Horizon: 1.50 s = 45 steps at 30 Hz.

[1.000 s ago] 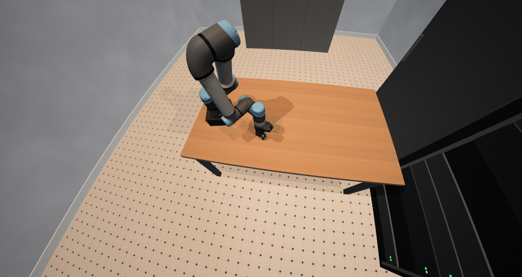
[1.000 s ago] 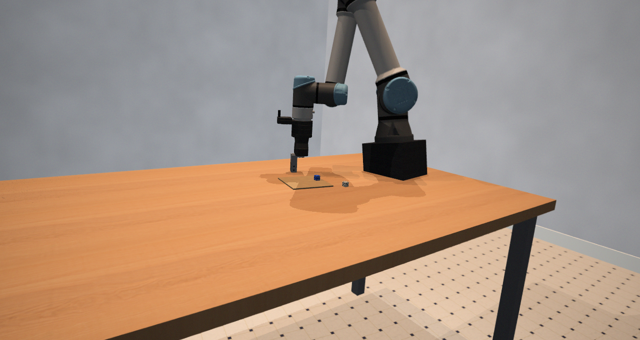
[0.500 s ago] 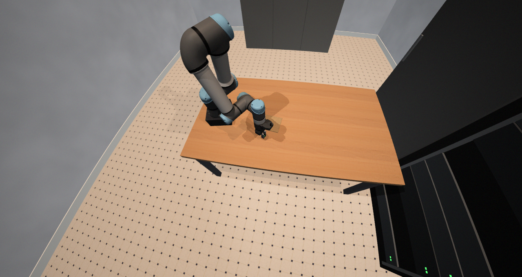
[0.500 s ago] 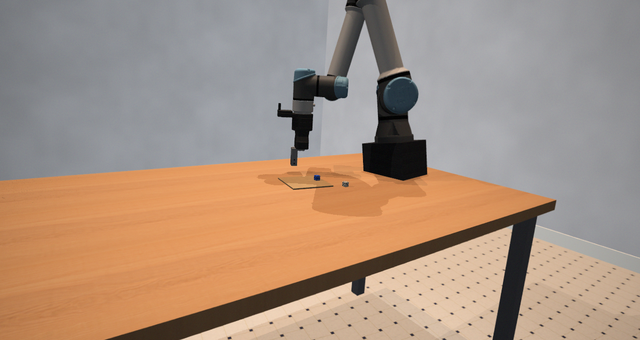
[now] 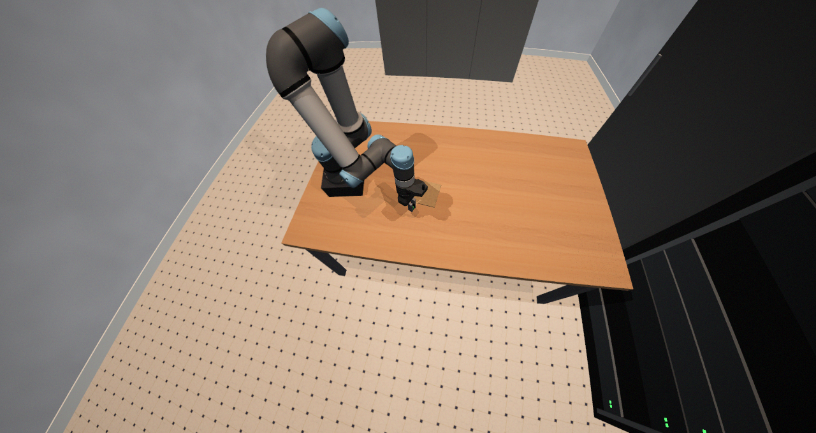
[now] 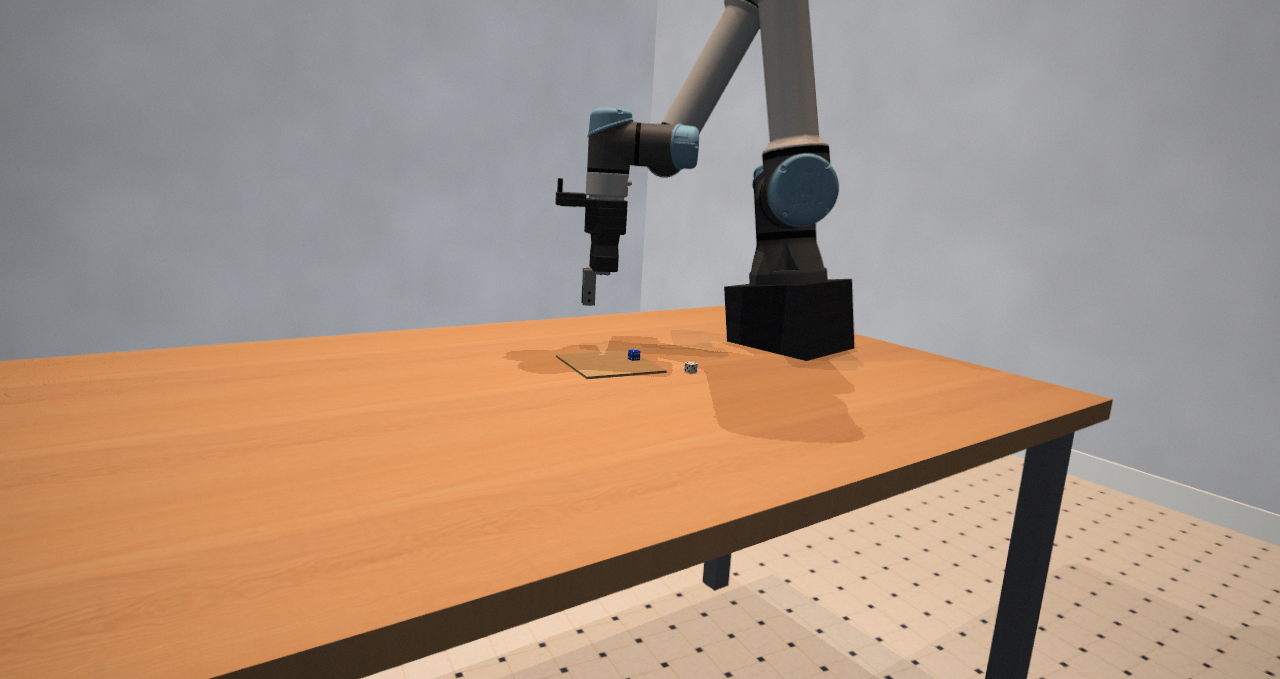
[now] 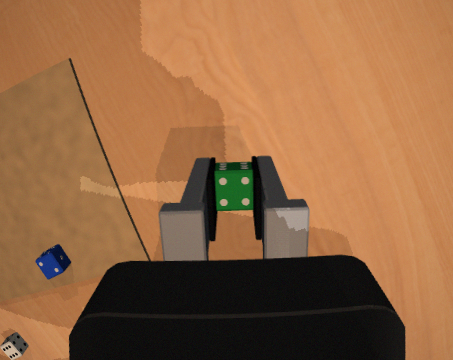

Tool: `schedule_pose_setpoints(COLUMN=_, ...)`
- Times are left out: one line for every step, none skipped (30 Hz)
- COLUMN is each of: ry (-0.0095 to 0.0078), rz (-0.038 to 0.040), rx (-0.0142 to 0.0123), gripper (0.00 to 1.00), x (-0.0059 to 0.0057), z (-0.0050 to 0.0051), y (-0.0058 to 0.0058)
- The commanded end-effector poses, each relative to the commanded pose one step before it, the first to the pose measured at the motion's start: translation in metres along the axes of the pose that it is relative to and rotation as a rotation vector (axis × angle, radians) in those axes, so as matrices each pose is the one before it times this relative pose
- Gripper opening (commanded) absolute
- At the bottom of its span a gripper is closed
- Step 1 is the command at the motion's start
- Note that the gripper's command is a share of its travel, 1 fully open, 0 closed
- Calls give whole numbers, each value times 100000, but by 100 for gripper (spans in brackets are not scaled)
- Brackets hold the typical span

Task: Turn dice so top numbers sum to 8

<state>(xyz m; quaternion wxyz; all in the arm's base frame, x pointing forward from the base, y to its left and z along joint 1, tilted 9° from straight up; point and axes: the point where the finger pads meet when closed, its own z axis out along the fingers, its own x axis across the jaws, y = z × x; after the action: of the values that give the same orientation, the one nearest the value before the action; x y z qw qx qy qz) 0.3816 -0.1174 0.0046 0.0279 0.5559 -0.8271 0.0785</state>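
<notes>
My gripper (image 5: 412,204) (image 6: 588,288) (image 7: 234,182) is shut on the green die (image 7: 234,194), raised above the table beside the mat. In the wrist view the green die's 4 face is toward the camera, with a 6 face foreshortened behind it. The brown mat (image 5: 431,196) (image 6: 595,366) (image 7: 36,150) lies flat. The blue die (image 6: 633,353) (image 7: 53,262) lies on the mat near an edge; its bright upper face shows two pips. The white die (image 6: 690,367) (image 7: 14,346) lies on the table just off the mat; its bright upper face looks like a 6.
The wooden table (image 5: 513,202) (image 6: 358,496) bears the mat and the arm's black base (image 5: 342,187) (image 6: 787,321). The arm's shadows fall across the mat and table. Dark cabinets stand beyond the table in the top view.
</notes>
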Motion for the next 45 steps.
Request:
schedule_pose_setpoints(ry=-64, rz=15, rx=-300, gripper=34, x=16, z=-1442, y=3)
schedule_pose_setpoints(ry=0, rz=0, rx=0, gripper=34, x=0, z=-234, y=1)
schedule_pose_setpoints(ry=0, rz=0, rx=0, gripper=34, x=0, z=-209, y=-1)
schedule_pose_setpoints(ry=0, rz=0, rx=0, gripper=34, x=0, z=-181, y=1)
schedule_pose_setpoints(ry=0, rz=0, rx=0, gripper=34, x=0, z=-154, y=0)
schedule_pose_setpoints(ry=0, rz=0, rx=0, gripper=34, x=0, z=-127, y=-1)
schedule_pose_setpoints(ry=0, rz=0, rx=0, gripper=34, x=0, z=-101, y=0)
schedule_pose_setpoints(ry=0, rz=0, rx=0, gripper=34, x=0, z=-76, y=0)
schedule_pose_setpoints(ry=0, rz=0, rx=0, gripper=34, x=0, z=-53, y=0)
schedule_pose_setpoints(ry=0, rz=0, rx=0, gripper=34, x=0, z=-34, y=0)
schedule_pose_setpoints(ry=0, rz=0, rx=0, gripper=34, x=0, z=-18, y=0)
schedule_pose_setpoints(ry=0, rz=0, rx=0, gripper=34, x=0, z=-7, y=0)
schedule_pose_setpoints(ry=0, rz=0, rx=0, gripper=34, x=0, z=0, y=0)
schedule_pose_setpoints(ry=0, rz=0, rx=0, gripper=34, x=0, z=0, y=0)
schedule_pose_setpoints(ry=0, rz=0, rx=0, gripper=34, x=0, z=-1, y=0)
schedule_pose_setpoints(ry=0, rz=0, rx=0, gripper=34, x=0, z=0, y=0)
schedule_pose_setpoints(ry=0, rz=0, rx=0, gripper=34, x=0, z=0, y=0)
schedule_pose_setpoints(ry=0, rz=0, rx=0, gripper=34, x=0, z=0, y=0)
schedule_pose_setpoints(ry=0, rz=0, rx=0, gripper=34, x=0, z=0, y=0)
schedule_pose_setpoints(ry=0, rz=0, rx=0, gripper=34, x=0, z=0, y=0)
schedule_pose_setpoints(ry=0, rz=0, rx=0, gripper=34, x=0, z=0, y=0)
schedule_pose_setpoints(ry=-1, rz=-27, rx=0, gripper=34, x=-9, z=0, y=0)
schedule_pose_setpoints(ry=-4, rz=-178, rx=-2, gripper=34, x=-57, z=-1, y=0)
schedule_pose_setpoints(ry=-11, rz=-445, rx=-6, gripper=34, x=-141, z=-3, y=-1)
schedule_pose_setpoints(ry=-18, rz=-793, rx=-10, gripper=34, x=-252, z=-6, y=-2)
schedule_pose_setpoints(ry=-26, rz=-1190, rx=-14, gripper=34, x=-378, z=-9, y=-2)
schedule_pose_setpoints(ry=-33, rz=-1607, rx=-18, gripper=34, x=-511, z=-13, y=-3)
schedule_pose_setpoints(ry=-38, rz=-2020, rx=-21, gripper=34, x=-644, z=-16, y=-5)
schedule_pose_setpoints(ry=-39, rz=-2406, rx=-22, gripper=34, x=-769, z=-20, y=-8)
schedule_pose_setpoints(ry=0, rz=0, rx=0, gripper=34, x=0, z=0, y=0)
schedule_pose_setpoints(ry=0, rz=0, rx=0, gripper=34, x=0, z=0, y=0)
schedule_pose_setpoints(ry=-37, rz=-2748, rx=-22, gripper=34, x=-880, z=-23, y=-12)
schedule_pose_setpoints(ry=-31, rz=-3030, rx=-19, gripper=34, x=-973, z=-26, y=-18)
schedule_pose_setpoints(ry=-22, rz=-3240, rx=-16, gripper=34, x=-1043, z=-28, y=-25)
schedule_pose_setpoints(ry=-10, rz=-3370, rx=-11, gripper=34, x=-1088, z=-30, y=-32)
schedule_pose_setpoints(ry=2, rz=-3415, rx=-5, gripper=34, x=-1106, z=-31, y=-40)
schedule_pose_setpoints(ry=15, rz=-3372, rx=0, gripper=34, x=-1096, z=-32, y=-47)
schedule_pose_setpoints(ry=27, rz=-3244, rx=5, gripper=34, x=-1057, z=-31, y=-53)
schedule_pose_setpoints(ry=36, rz=-3035, rx=9, gripper=34, x=-992, z=-30, y=-57)
schedule_pose_setpoints(ry=41, rz=-2754, rx=12, gripper=34, x=-902, z=-28, y=-58)
schedule_pose_setpoints(ry=43, rz=-2413, rx=13, gripper=34, x=-792, z=-25, y=-56)
schedule_pose_setpoints(ry=41, rz=-2026, rx=13, gripper=34, x=-666, z=-21, y=-51)
schedule_pose_setpoints(ry=36, rz=-1613, rx=12, gripper=34, x=-531, z=-17, y=-44)
schedule_pose_setpoints(ry=29, rz=-1194, rx=9, gripper=34, x=-393, z=-13, y=-34)
schedule_pose_setpoints(ry=20, rz=-796, rx=7, gripper=34, x=-262, z=-9, y=-24)
